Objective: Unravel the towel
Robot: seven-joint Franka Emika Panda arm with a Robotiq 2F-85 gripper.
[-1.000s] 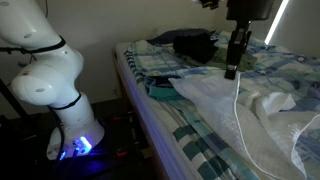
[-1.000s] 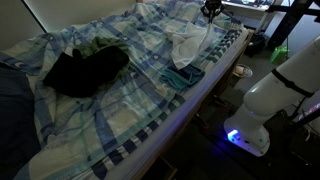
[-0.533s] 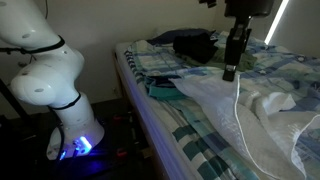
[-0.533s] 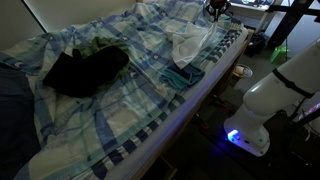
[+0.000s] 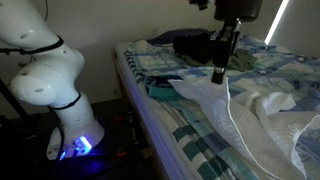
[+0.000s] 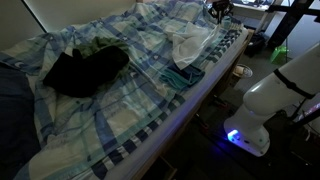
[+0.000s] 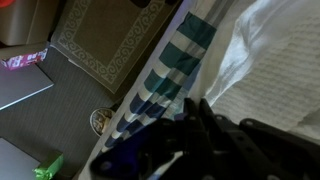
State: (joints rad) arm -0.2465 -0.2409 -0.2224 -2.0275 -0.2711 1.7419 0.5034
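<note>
both exterior views face the bed [image 5: 190, 140] from opposite ends.

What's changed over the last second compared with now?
The gripper, which seems to pinch the towel by its edge, shifted leftward in an exterior view and drew that lifted edge along. The dark clothes and teal cloth stayed put.

Towel [image 5: 255, 112] lying on the bed [image 5: 168, 128] near its side edge, gripper [image 5: 218, 74] over the towel's end, small folded cloth [image 6: 182, 76] just beside the towel, heap of clothing [image 6: 85, 68] farther in, robot base [image 5: 52, 85] beside the bed, rug [image 7: 115, 40] on the floor below
</note>
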